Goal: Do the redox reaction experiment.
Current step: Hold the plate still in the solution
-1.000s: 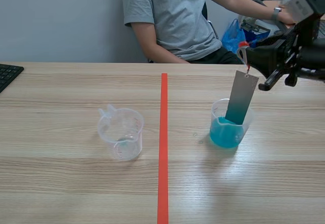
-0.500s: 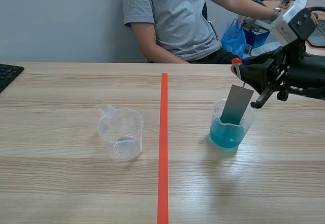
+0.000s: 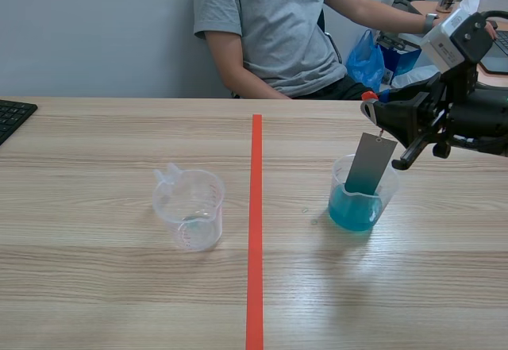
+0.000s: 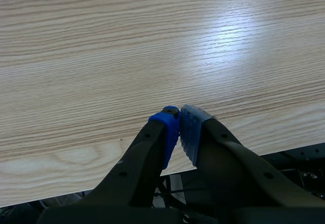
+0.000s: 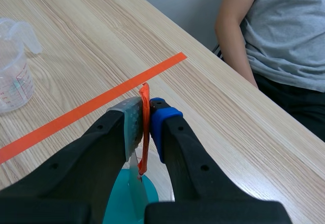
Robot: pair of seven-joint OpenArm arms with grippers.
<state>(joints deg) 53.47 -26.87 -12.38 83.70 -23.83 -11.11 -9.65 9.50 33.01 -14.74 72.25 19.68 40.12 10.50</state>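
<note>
So the right gripper (image 5: 146,113) is pinched tight on the thin orange-red loop (image 5: 144,132) tied to the flat grey metal strip (image 3: 370,164). The strip hangs tilted, its lower end dipped in the blue liquid (image 3: 349,211) inside the small clear plastic beaker (image 3: 334,179). My worry: that's a skimpy hold, so a slip means a splash, or the leaning strip could lever the rim and tip the light beaker, and the left gripper (image 4: 179,125), closed on nothing over the wooden table (image 4: 101,56), can't steady it.
</note>
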